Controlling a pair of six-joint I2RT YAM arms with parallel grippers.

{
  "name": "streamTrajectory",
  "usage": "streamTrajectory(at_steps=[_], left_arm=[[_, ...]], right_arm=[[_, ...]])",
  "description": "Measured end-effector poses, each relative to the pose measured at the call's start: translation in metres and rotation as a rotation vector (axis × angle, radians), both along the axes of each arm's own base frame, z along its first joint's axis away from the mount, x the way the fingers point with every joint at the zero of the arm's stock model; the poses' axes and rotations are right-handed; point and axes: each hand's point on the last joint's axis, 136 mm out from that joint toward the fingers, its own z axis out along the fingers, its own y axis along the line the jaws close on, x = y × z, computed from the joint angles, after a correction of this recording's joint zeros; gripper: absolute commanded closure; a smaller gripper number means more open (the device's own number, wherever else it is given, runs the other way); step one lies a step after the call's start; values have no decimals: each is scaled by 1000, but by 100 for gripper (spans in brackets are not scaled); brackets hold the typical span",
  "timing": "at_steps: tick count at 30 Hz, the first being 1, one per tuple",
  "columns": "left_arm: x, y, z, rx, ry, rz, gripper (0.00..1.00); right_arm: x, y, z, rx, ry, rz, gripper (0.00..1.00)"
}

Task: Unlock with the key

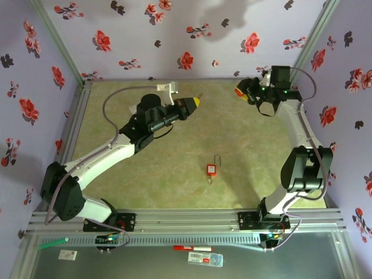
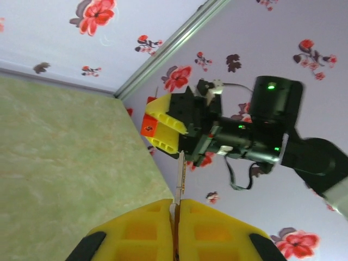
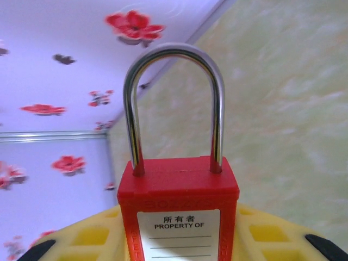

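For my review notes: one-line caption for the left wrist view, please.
Left gripper, shut on the key, points it toward the red padlock held in the right gripper.

The table point(image 1: 145, 192) is wearing a mottled green mat, and 1 red padlock point(image 1: 212, 170) is lying flat on it, right of centre and toward the near edge, its silver shackle pointing at the far wall. A small piece is touching its near end, too small to make out. A ribbed aluminium rail point(image 1: 192, 218) is running along the near edge. In front of it a grey strip point(image 1: 290, 261) is carrying a green stick point(image 1: 53, 244), a white tag point(image 1: 68, 254), a red-and-white pen point(image 1: 193, 249) and a pale packet point(image 1: 205, 259).
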Motion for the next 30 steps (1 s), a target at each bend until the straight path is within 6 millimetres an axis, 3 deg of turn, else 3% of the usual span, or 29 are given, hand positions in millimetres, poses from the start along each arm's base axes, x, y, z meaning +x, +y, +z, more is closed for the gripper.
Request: streamTrajectory(at_steps=[8,11,15,30], left_arm=[[-13,-11,-6,149,-56,67,100],[-14,-10,-12,191,-65,92,100],[-15,-9,-19,241,-73,114,100],[-20,-8,-21,352,-131,131,100]], right_arm=[[-35,69,58,244,-48,55,90],[-48,85,67,300,-40,74,91],[-58,98,64,351,0,80,91],[-68,113,44,390,90,71,92]])
